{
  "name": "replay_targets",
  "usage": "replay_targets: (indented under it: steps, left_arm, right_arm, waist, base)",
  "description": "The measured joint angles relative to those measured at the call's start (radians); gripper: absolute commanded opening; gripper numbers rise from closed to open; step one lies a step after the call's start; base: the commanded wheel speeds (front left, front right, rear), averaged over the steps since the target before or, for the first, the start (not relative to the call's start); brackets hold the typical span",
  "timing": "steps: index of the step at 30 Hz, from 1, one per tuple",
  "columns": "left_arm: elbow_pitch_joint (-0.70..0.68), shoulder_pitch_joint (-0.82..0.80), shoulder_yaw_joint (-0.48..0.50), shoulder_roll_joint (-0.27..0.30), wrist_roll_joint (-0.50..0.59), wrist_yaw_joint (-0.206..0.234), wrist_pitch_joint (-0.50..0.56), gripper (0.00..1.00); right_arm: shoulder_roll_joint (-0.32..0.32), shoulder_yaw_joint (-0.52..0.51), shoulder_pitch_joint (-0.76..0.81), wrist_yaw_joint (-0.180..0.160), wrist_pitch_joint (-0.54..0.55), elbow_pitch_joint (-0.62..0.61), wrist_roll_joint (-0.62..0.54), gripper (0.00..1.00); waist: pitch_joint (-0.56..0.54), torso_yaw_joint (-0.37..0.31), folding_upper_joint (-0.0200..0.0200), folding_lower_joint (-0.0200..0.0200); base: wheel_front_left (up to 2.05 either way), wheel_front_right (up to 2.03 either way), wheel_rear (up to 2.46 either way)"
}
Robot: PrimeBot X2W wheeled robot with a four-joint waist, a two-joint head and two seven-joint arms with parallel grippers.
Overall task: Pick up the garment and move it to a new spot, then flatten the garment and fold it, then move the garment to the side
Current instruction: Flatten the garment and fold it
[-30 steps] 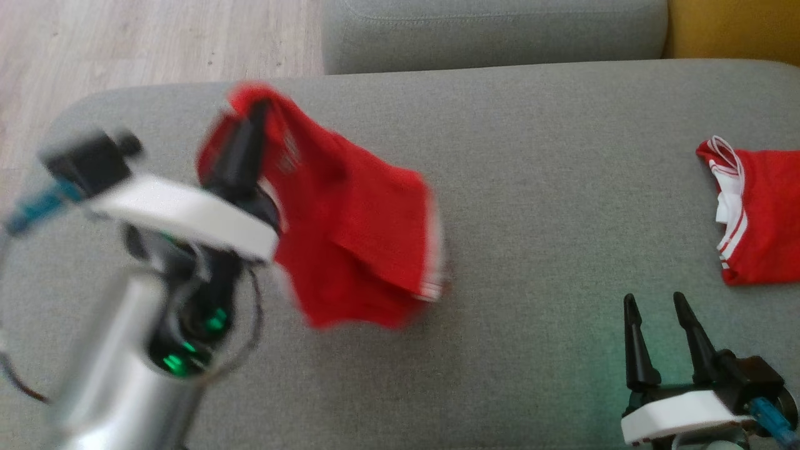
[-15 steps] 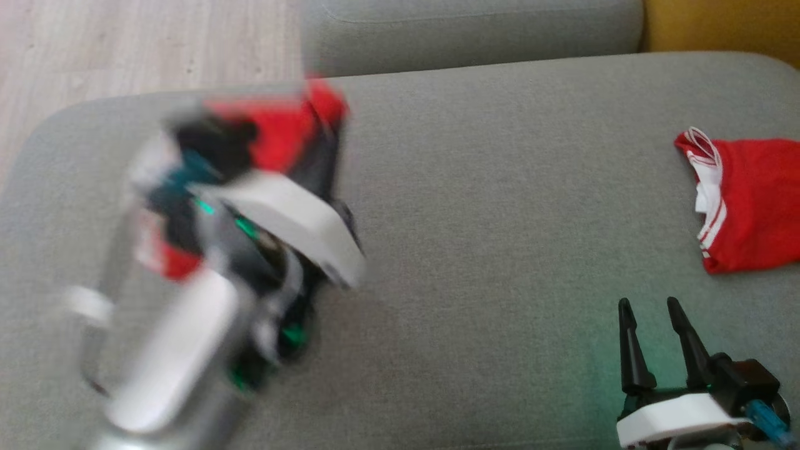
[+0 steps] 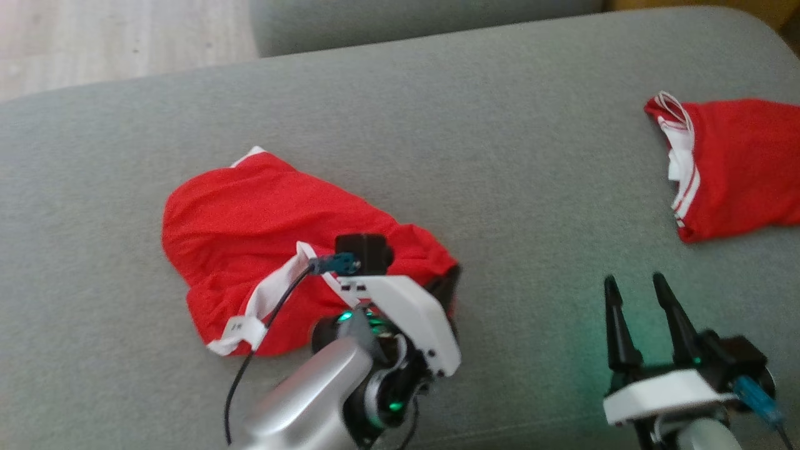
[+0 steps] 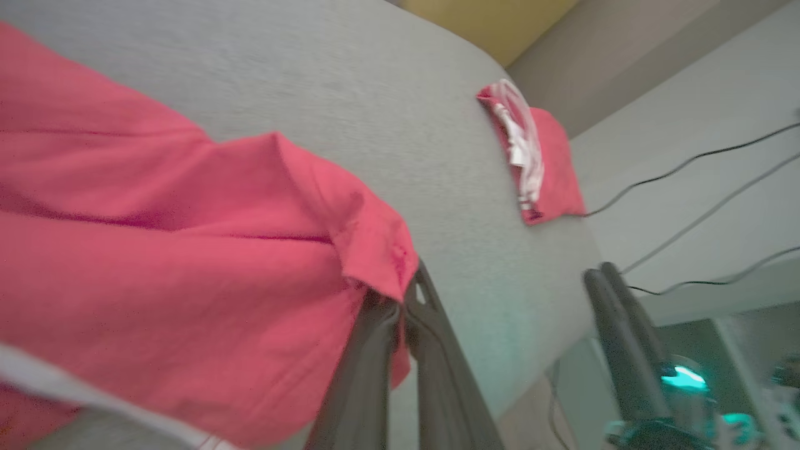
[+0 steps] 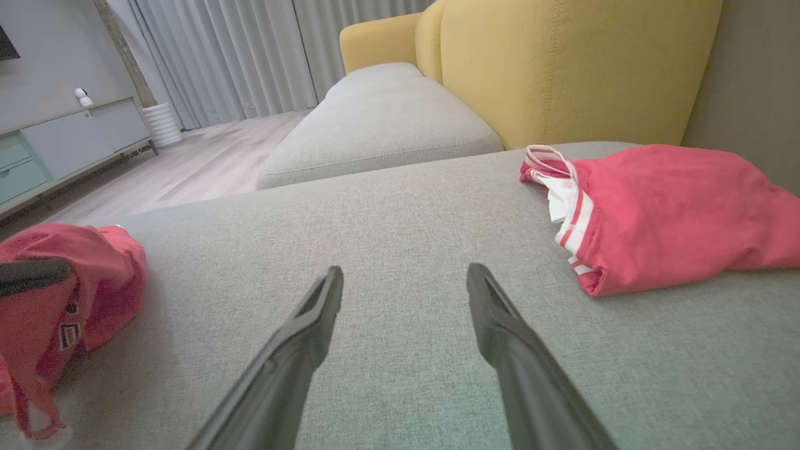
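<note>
A red garment with white trim lies crumpled on the grey cushion, left of centre. My left gripper is low at the garment's right edge, shut on a fold of its red hem. The left wrist view shows the garment pinched between the closed fingers of my left gripper. My right gripper hovers open at the lower right, apart from the cloth. Nothing lies between its spread fingers in the right wrist view, where my right gripper points over bare cushion and the garment shows at far left.
A second red garment with white stripes lies at the cushion's right end, also seen as the second garment near a yellow sofa back. Another grey cushion sits behind. Wood floor lies beyond the far left edge.
My left gripper has swung down and toward me with the garment, which now rests spread on the cushion instead of hanging in the air. The head camera has shifted. The right gripper stayed open.
</note>
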Motion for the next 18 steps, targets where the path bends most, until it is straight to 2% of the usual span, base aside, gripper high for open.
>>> replay_targets:
  steps: [2, 4, 7, 8, 9, 10, 15, 18]
  left_arm:
    - [-0.002, -0.035, -0.043, -0.001, -0.11, 0.018, -0.033, 0.0]
    - [0.024, -0.092, -0.097, -0.002, -0.148, 0.038, -0.075, 0.0]
    - [0.025, -0.166, -0.127, -0.002, -0.268, 0.041, -0.177, 0.0]
    - [0.023, -0.187, -0.138, -0.002, -0.311, 0.041, -0.218, 0.14]
    - [0.023, -0.204, -0.153, -0.002, -0.353, 0.036, -0.259, 0.43]
    - [0.023, -0.219, -0.167, -0.002, -0.391, 0.035, -0.291, 1.0]
    - [0.034, -0.271, -0.262, -0.005, -0.523, 0.034, -0.342, 1.0]
    - [0.062, -0.298, -0.306, -0.005, -0.538, 0.033, -0.351, 1.0]
  right_arm:
    - [0.0, 0.012, -0.023, 0.0, 0.0, 0.004, 0.0, 1.0]
    - [0.0, 0.028, -0.04, 0.0, 0.0, 0.007, 0.002, 1.0]
    - [0.0, 0.04, -0.045, 0.0, 0.0, 0.017, 0.016, 1.0]
    - [0.0, 0.042, -0.044, 0.0, 0.0, 0.021, 0.018, 1.0]
    - [0.0, 0.045, -0.044, 0.0, 0.0, 0.025, 0.018, 1.0]
    - [0.0, 0.049, -0.044, 0.0, 0.0, 0.027, 0.018, 1.0]
    - [0.0, 0.048, -0.044, 0.0, 0.0, 0.032, 0.018, 1.0]
    - [0.0, 0.039, -0.044, 0.0, 0.0, 0.032, 0.018, 1.0]
  waist:
    - [0.01, -0.016, 0.0, 0.0]
    - [0.017, -0.035, 0.0, 0.0]
    - [0.024, -0.061, 0.0, 0.0]
    - [0.026, -0.068, 0.0, 0.0]
    - [0.027, -0.075, 0.0, 0.0]
    - [0.027, -0.081, 0.0, 0.0]
    - [0.022, -0.096, 0.0, 0.0]
    - [0.019, -0.09, 0.0, 0.0]
  base:
    - [0.0, 0.0, 0.0]
    - [0.0, 0.0, 0.0]
    - [0.0, 0.0, 0.0]
    - [0.0, 0.0, 0.0]
    - [0.0, 0.0, 0.0]
    - [0.0, 0.0, 0.0]
    - [0.0, 0.0, 0.0]
    - [0.0, 0.0, 0.0]
